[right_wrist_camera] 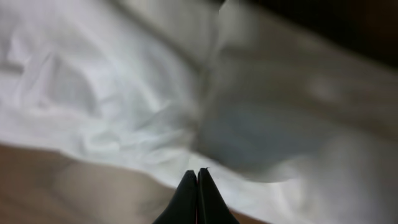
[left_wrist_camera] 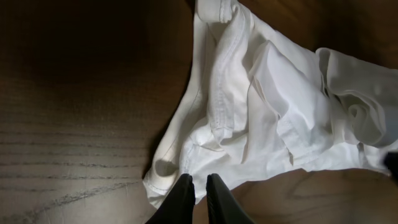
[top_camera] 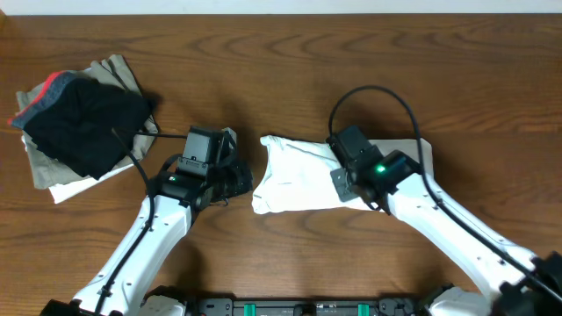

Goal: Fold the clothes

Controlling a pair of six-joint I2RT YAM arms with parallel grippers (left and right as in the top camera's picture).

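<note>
Thin, wrinkled white clothes (top_camera: pixel 297 180) on wood-grain table (top_camera: pixel 290 61)

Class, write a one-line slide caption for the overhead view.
Left arm beside, right arm over a crumpled white garment on a wooden table; black and khaki clothes piled left.

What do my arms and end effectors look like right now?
The left arm and right arm have white links, black wrist housings and black cables. A green light glows on the right wrist. The left end effector and right end effector have slim, tapered black fingers.
</note>
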